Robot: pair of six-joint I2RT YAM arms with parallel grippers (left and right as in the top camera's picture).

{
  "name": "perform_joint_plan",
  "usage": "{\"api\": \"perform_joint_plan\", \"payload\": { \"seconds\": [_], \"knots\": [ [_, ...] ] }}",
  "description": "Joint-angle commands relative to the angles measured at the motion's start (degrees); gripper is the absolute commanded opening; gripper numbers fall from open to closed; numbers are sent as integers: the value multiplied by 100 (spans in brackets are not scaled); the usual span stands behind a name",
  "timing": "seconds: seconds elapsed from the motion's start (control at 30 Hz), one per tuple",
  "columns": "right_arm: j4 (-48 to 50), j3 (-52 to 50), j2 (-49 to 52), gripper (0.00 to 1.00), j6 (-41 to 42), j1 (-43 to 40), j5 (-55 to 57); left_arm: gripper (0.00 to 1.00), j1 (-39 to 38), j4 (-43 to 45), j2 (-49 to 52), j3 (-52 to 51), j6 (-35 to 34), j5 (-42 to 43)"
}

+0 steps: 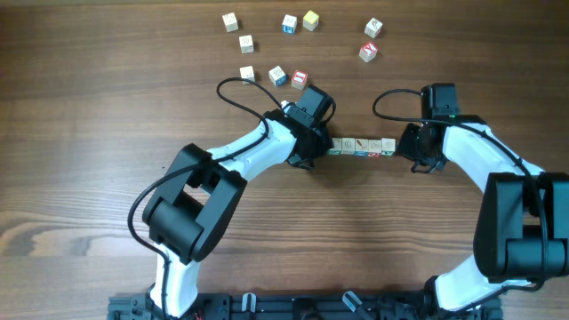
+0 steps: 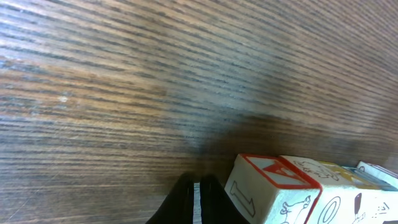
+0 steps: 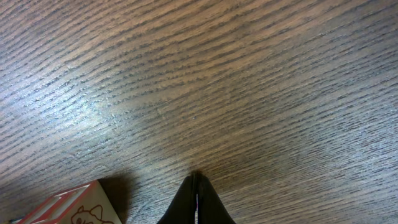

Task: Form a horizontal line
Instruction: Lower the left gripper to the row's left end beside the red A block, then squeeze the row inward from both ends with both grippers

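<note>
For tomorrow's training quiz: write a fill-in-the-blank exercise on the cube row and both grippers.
1. The horizontal line lies between the two ____.
2. The left gripper and the right gripper are both ____.
3. In the left wrist view, the nearest cube has a ____ border on top.
Missing: grippers; shut; red.

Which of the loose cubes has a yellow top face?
The yellow cube near the top edge of the overhead view, right beside the blue-marked cube. The other loose cubes show pale tops with coloured marks.
</note>
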Motion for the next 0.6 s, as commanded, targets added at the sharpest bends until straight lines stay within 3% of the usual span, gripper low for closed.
{"api": "perform_joint_plan", "payload": {
  "seconds": [0.0,0.57],
  "knots": [
    [-101,-94,98,5,79,-15,98,8,-50,111,173,-114,-142,76],
    [-105,-94,101,5,76,-15,98,9,-254,269,173,-114,-223,131]
  ]
}}
